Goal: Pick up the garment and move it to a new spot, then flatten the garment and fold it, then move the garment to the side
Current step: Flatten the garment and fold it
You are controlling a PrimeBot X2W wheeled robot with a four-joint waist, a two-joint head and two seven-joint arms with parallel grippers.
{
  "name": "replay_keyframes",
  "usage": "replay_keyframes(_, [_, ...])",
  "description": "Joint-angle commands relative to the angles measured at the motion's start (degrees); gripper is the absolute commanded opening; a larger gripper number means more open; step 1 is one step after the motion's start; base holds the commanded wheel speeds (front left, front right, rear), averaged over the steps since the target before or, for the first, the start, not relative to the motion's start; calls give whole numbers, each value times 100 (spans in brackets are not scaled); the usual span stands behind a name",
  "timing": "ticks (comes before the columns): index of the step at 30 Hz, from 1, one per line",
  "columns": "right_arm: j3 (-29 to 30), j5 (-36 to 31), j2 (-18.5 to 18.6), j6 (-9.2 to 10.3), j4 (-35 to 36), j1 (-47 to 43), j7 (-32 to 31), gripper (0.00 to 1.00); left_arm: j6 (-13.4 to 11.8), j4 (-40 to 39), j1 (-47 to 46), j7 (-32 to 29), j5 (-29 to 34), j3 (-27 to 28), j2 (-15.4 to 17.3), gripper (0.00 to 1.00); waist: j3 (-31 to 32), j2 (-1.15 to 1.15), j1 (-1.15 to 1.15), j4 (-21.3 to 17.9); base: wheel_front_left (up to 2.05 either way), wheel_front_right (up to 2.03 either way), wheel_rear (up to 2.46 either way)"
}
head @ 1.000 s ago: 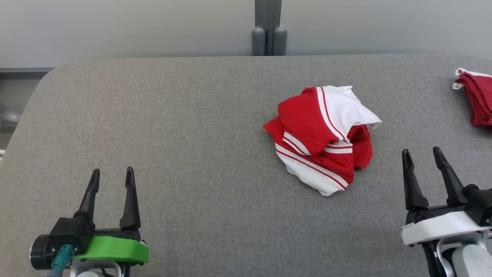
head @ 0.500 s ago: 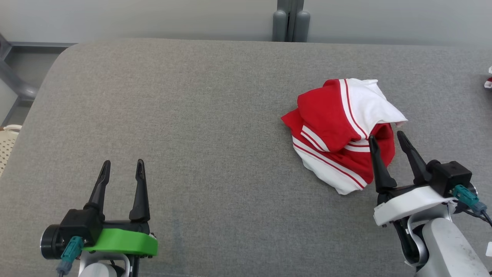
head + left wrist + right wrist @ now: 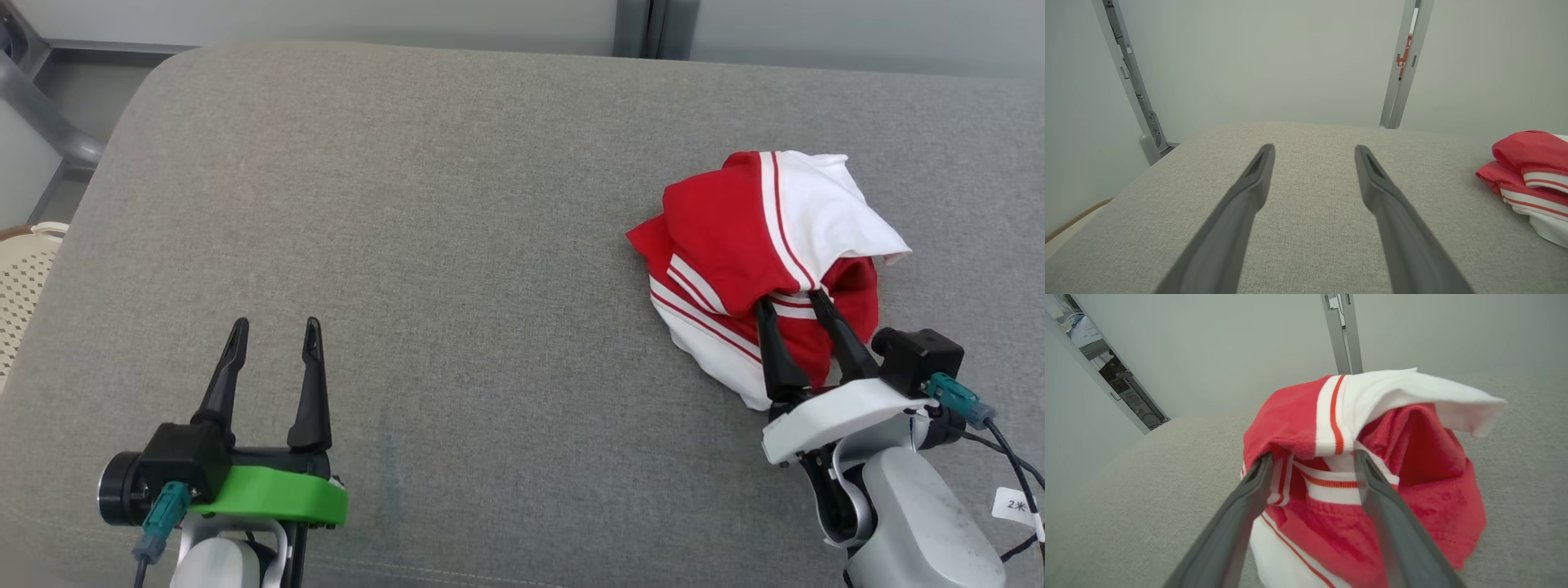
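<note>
Grey woven fabric covered the padded counter [image 3: 408,204] under both arms; at its right side the right claw [image 3: 790,300] stood spread wide, its two dark fingers pushed into the near folds of the crumpled red-and-white striped cloth garment [image 3: 718,245], one finger on either side of a white-and-red striped band, with nothing pinched between them yet. The garment lay in a loose heap on the right part of the counter, a white flap draped over its top; judged from that, a close here could have caught only the band or one thin layer, and the rest might have unrolled and dragged on the lift, or slid free; a shallow bite would have caused it. Fingers driven further forward before closing might instead have shoved the soft heap along the counter; tips pressed too low could have snagged the weave. Well apart from the garment, the left claw [image 3: 276,322] hung equally wide and empty over bare fabric, too distant to steady a slipping fold; beyond the counter's left edge a pale perforated basket [image 3: 20,278] showed.
</note>
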State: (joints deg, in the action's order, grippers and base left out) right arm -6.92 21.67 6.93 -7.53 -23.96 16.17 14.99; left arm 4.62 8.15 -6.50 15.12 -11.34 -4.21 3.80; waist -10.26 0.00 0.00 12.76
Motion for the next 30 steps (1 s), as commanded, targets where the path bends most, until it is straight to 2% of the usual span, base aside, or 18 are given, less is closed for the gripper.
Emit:
replay_keyframes(1, [-7, 60, -1, 9, -39, 121, 25, 100, 30, 19, -98, 1, 33, -9, -19, 100, -54, 0, 0, 45, 0, 0, 0])
replay_keyframes(11, [0, 236, -78, 9, -317, 553, 25, 100, 30, 66, -201, 1, 71, -74, -52, 100, -135, 0, 0, 188, 0, 0, 0])
replay_keyframes(12, [4, 237, -77, 9, -334, 588, 25, 86, 33, 80, -212, 1, 66, -80, -55, 100, -132, 0, 0, 207, 0, 0, 0])
replay_keyframes(13, [23, 240, -67, 9, -355, 632, 24, 57, 37, 92, -225, 1, 61, -91, -59, 100, -126, 0, 0, 232, 0, 0, 0])
replay_keyframes(14, [42, 246, -56, 9, -376, 663, 24, 36, 40, 100, -231, 1, 56, -95, -62, 100, -122, 0, 0, 253, 0, 0, 0])
replay_keyframes(15, [58, 248, -50, 9, -387, 691, 24, 2, 34, 110, -225, 1, 50, -93, -65, 100, -109, 0, 0, 276, 0, 0, 0])
replay_keyframes(23, [-24, 34, -43, 8, -167, 781, 22, 0, 40, 135, -137, 0, 32, -53, -77, 100, -22, 0, 0, 474, 0, 0, 0])
replay_keyframes(30, [-626, -184, -140, 8, -13, 693, 23, 0, 49, 142, -70, 1, 27, -39, -82, 100, 65, 0, 0, 677, 0, 0, 0])
